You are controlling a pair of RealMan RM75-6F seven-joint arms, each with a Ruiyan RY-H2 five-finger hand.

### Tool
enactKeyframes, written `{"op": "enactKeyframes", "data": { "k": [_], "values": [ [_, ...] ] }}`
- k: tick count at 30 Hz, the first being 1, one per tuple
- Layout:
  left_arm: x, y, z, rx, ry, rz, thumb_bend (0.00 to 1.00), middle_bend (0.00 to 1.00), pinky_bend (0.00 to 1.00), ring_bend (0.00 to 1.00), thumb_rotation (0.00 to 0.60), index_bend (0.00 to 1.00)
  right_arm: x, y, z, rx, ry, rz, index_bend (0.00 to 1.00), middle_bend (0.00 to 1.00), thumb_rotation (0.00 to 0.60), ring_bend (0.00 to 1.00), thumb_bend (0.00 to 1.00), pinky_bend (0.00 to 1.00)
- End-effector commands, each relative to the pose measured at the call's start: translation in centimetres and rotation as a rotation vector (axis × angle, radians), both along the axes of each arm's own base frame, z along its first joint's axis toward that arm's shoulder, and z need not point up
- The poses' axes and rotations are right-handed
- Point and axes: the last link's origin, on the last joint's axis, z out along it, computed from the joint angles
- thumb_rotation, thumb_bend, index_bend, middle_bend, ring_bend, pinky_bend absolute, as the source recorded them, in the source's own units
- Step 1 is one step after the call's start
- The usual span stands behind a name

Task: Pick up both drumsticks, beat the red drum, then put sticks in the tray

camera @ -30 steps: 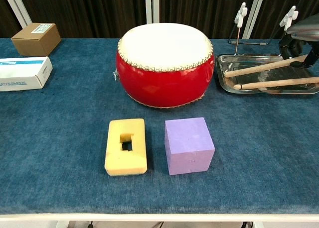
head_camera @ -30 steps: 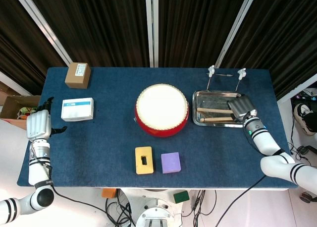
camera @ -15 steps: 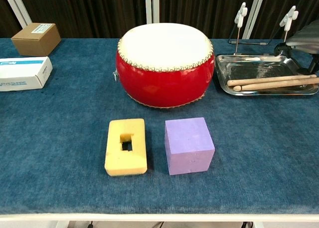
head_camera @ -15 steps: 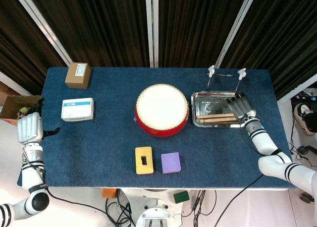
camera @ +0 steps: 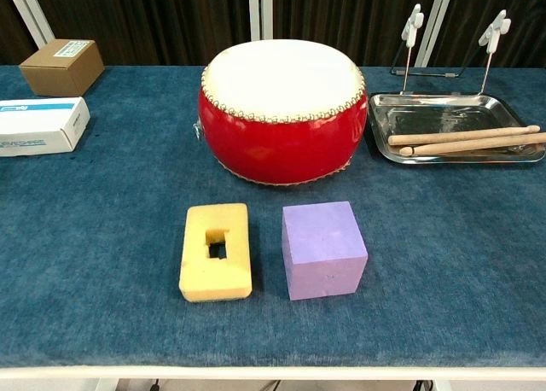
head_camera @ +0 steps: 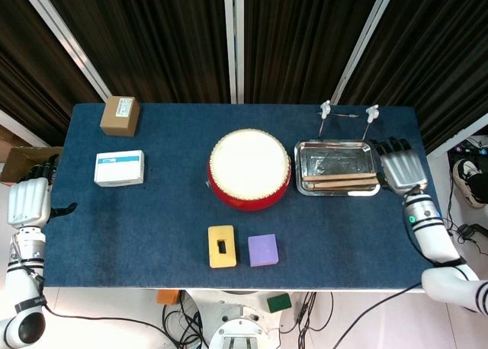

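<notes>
Both drumsticks (camera: 465,140) lie side by side in the tray (camera: 444,107), right of the red drum (camera: 281,109). My right hand (head_camera: 402,169) and left hand (head_camera: 27,202) hold nothing, fingers extended. Labels on the white box (camera: 38,125) are unreadable.

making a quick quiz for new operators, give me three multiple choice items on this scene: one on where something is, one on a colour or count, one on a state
1. Where do the drumsticks lie?
A. on the drum
B. in the metal tray
C. beside the white box

2. What colour is the cube in front of the drum?
A. purple
B. green
C. orange

3. What is the right hand doing?
A. gripping one stick
B. pressing on the drum
C. holding nothing, just right of the tray

Answers:
1 B: both drumsticks rest side by side inside the tray.
2 A: the cube beside the yellow foam block is purple.
3 C: the right hand sits off the tray's right edge, fingers apart.
</notes>
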Motion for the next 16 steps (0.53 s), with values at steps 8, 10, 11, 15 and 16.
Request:
{"op": "enactKeyframes", "data": {
  "k": [8, 10, 11, 15, 16],
  "values": [
    [-1.1, -7.5, 1.5, -0.034, -0.002, -0.118, 0.00, 0.17, 0.30, 0.17, 0.600, 0.10, -3.6, 11.1, 5.6, -0.108, -0.314, -0.003, 0.04, 0.14, 0.600, 0.02, 0.38, 0.12],
    [-0.8, -8.9, 1.4, -0.033, -0.003, -0.127, 0.00, 0.17, 0.30, 0.17, 0.600, 0.10, -4.2, 12.5, 5.4, -0.119, -0.339, 0.001, 0.04, 0.14, 0.600, 0.02, 0.38, 0.12],
    [-0.6, -9.4, 1.3, -0.033, -0.006, -0.135, 0.00, 0.17, 0.30, 0.17, 0.600, 0.10, -4.4, 13.1, 5.3, -0.121, -0.346, 0.003, 0.04, 0.14, 0.600, 0.02, 0.38, 0.12],
    [0.2, -11.2, 0.8, -0.040, -0.003, -0.179, 0.00, 0.17, 0.29, 0.17, 0.600, 0.10, -5.1, 14.8, 4.4, -0.116, -0.366, 0.008, 0.04, 0.15, 0.600, 0.02, 0.38, 0.11],
    [0.5, -11.6, 0.6, -0.045, -0.001, -0.190, 0.00, 0.17, 0.29, 0.17, 0.600, 0.10, -5.1, 15.1, 4.1, -0.109, -0.367, 0.012, 0.04, 0.15, 0.600, 0.02, 0.38, 0.11]
  ]
}}
